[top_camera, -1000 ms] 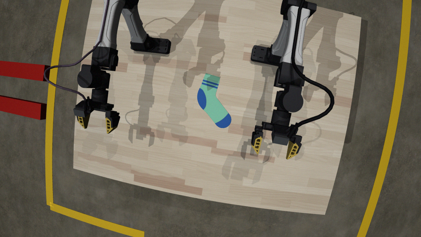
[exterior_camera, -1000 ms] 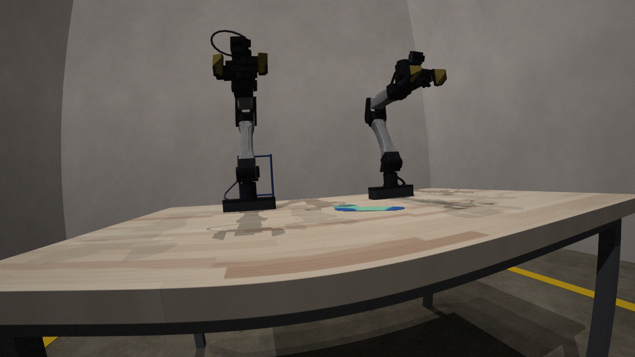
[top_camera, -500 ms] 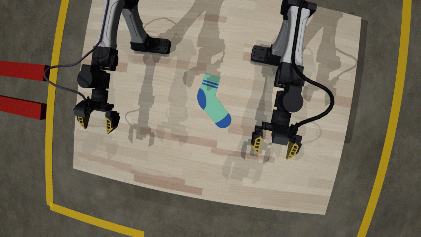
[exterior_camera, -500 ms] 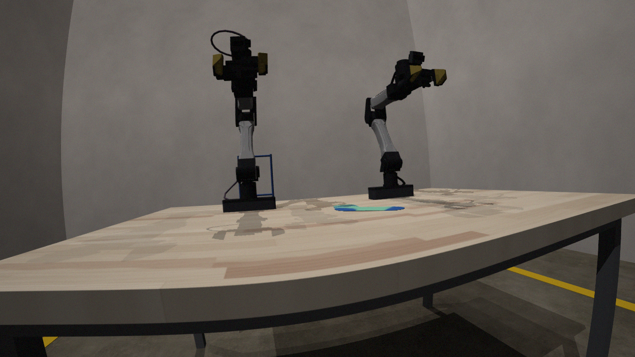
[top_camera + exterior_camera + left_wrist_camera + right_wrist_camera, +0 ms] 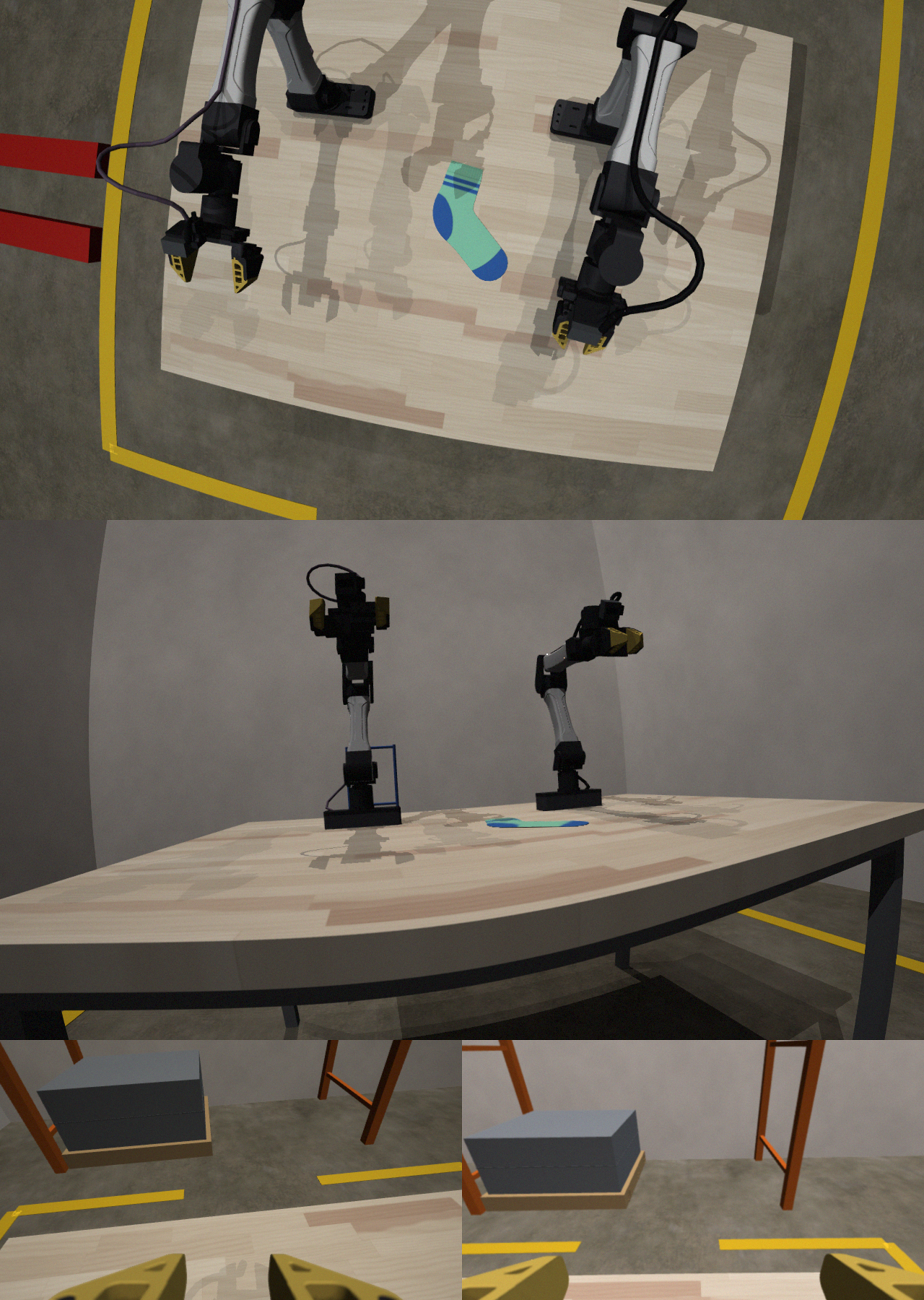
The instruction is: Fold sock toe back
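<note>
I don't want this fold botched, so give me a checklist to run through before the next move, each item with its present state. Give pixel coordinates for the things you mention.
1. Sock (image 5: 463, 222) (image 5: 539, 823) flat on the wooden tabletop (image 5: 581, 414) (image 5: 484, 882) (image 5: 144, 1242) (image 5: 751, 1287): ok
2. Blue toe end (image 5: 492, 266) (image 5: 577, 823) uncovered: ok
3. Left pincer (image 5: 575, 349) (image 5: 626, 640) (image 5: 227, 1260) partly open, holding nothing: ok
4. Left pincer down at the toe end: not ok, raised
5. Right pincer (image 5: 210, 281) (image 5: 349, 612) (image 5: 694, 1260) off the sock: ok
6. Toe fabric stiff enough to fold neatly: cannot tell
</note>
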